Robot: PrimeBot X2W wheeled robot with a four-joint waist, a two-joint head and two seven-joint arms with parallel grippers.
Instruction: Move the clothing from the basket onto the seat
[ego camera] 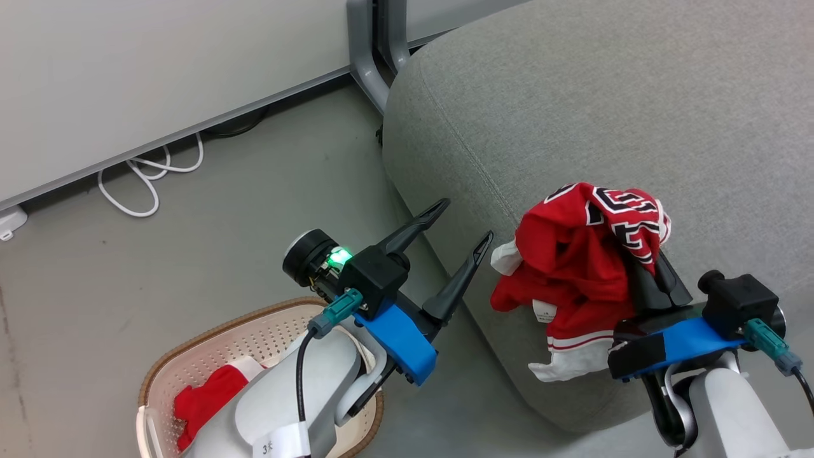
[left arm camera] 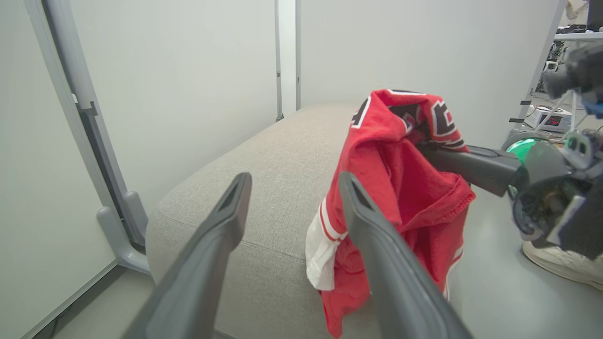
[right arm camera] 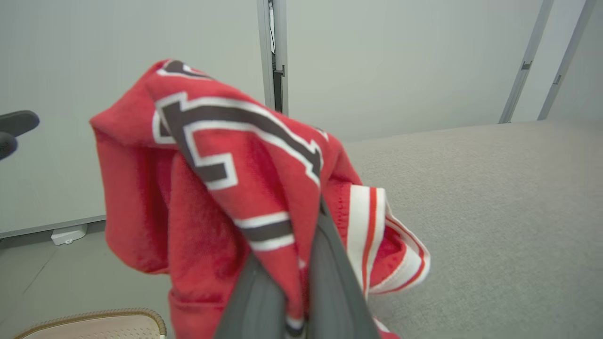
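My forearms [ego camera: 280, 394] are pale grey shells, each wearing a blue bracket [ego camera: 400, 337], a black camera block [ego camera: 375, 273] with a teal-plugged black cable [ego camera: 301, 375], and two long dark tapering fingers [ego camera: 416, 226].

- The grey floor [ego camera: 210, 210] is smooth, with a few faint dark marks.
- A white wall panel [ego camera: 127, 76] stands along the floor's far side, with a pale grey strip at its foot.
- A white cable [ego camera: 150, 181] lies in loose loops on the floor, just before the panel's foot.
- A small white plug block [ego camera: 9, 222] lies at the far left edge of the head view, close to the panel.
- Two grey metal legs [ego camera: 372, 63] curve down to the floor where two panels meet.
- A pale shoe [left arm camera: 560, 261] rests on the floor at the right of the left wrist view.
- A small box with red lit digits [left arm camera: 549, 117] sits in the background; the digits are too small to read.
- Slanted grey metal struts [right arm camera: 523, 66] cross the wall in the right wrist view.
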